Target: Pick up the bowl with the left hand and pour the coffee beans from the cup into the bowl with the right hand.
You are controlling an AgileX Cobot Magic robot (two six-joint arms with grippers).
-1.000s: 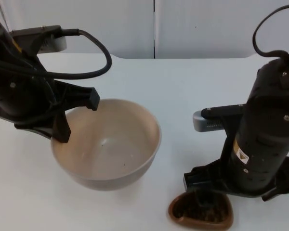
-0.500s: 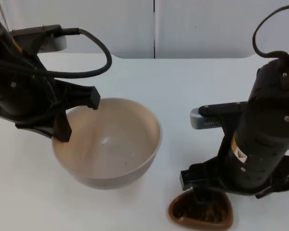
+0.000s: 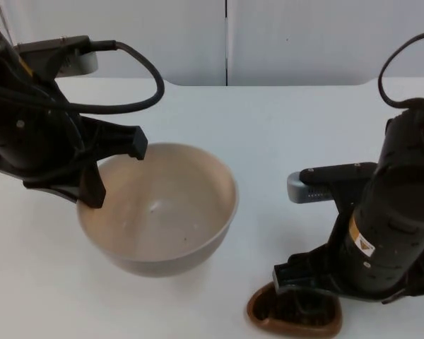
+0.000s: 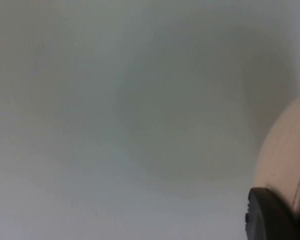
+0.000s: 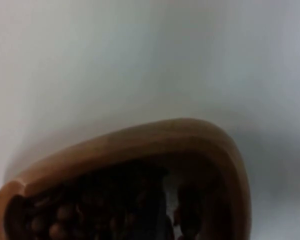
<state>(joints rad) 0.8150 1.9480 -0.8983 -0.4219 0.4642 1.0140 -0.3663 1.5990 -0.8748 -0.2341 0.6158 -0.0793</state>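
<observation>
Since a second ago the right arm has lowered slightly over the cup; the bowl [image 3: 157, 209] stayed put. At left, the left gripper [image 3: 109, 166] is clamped on the bowl's rim. One brown cup [image 3: 295, 313] sits at the table's [image 3: 268, 127] near edge under the right gripper [image 3: 297, 282]; whether its fingers are apart I cannot tell. The right wrist view reveals coffee beans [image 5: 65, 215] inside.

Left gripper [image 3: 99, 169] clamped with jaws closed at mid-left, arm slanting in from the upper corner. Right gripper [image 3: 297, 300] pointed straight down at lower right, arm nearly vertical.
</observation>
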